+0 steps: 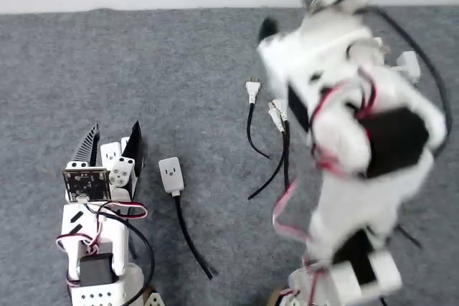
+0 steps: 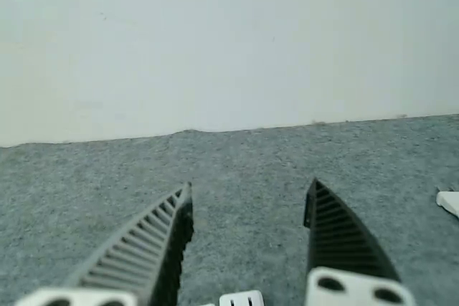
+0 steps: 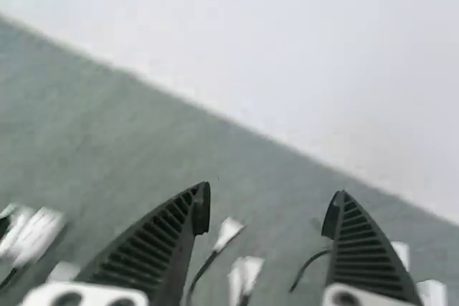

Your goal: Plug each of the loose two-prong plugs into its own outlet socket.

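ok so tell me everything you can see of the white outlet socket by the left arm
The outlet socket is a small white plastic-looking block lying flat on the grey carpet, slotted face up, nothing plugged in. A black cord leaves the end nearer the arms' bases and lies loose on the carpet. It sits close beside the open left gripper, not touching it.

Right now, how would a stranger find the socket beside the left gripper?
Start at the left gripper above the grey table. Beside it, toward the other arm, lies the outlet socket, trailing a black cord. Unlike the plugs, it shows slots, not prongs.
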`<state>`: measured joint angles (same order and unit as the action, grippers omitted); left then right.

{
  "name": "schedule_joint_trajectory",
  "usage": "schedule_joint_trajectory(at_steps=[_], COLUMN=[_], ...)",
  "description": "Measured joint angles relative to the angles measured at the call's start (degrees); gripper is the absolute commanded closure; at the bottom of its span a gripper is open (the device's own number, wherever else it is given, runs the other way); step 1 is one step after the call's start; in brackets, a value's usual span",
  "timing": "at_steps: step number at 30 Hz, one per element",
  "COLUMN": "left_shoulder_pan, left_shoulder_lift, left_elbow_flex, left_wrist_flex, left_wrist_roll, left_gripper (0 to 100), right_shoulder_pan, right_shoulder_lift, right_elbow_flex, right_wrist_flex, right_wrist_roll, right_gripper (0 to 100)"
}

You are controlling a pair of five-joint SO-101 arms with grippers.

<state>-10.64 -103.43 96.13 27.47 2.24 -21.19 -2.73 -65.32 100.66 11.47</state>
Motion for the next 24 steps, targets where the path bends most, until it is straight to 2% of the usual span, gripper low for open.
schedule_joint_trajectory(at_steps=[4,7,10,13,16,20,24], left_shoulder_pan=[0.00,0.09,2.64,6.15,6.86,2.29,-4.40], left_shoulder_lift=[0.00,0.00,0.00,0.00,0.00,0.00,0.00], left_elbow_flex=[0.00,0.00,0.00,0.00,-2.02,-5.19,-5.71], left_wrist_flex=[0.00,0.00,0.44,4.66,10.02,16.97,21.98], left_wrist_roll=[0.00,0.00,0.00,-0.18,-0.18,-2.73,-5.10], left_gripper=[76,76,76,76,76,76,76], right_shoulder_pan=[-5.01,-5.19,-2.02,1.93,5.27,6.59,6.77], right_shoulder_lift=[-17.05,-29.71,-41.41,-50.46,-59.69,-70.51,-74.81], right_elbow_flex=[22.33,38.59,55.56,74.02,92.57,112.09,124.04], right_wrist_flex=[-0.09,-2.11,-7.30,-14.15,-21.71,-30.42,-35.96], right_wrist_roll=[-0.09,0.44,2.81,4.13,4.22,4.40,4.40], right_gripper=[74.3,74.3,74.3,74.3,74.3,74.3,74.5])
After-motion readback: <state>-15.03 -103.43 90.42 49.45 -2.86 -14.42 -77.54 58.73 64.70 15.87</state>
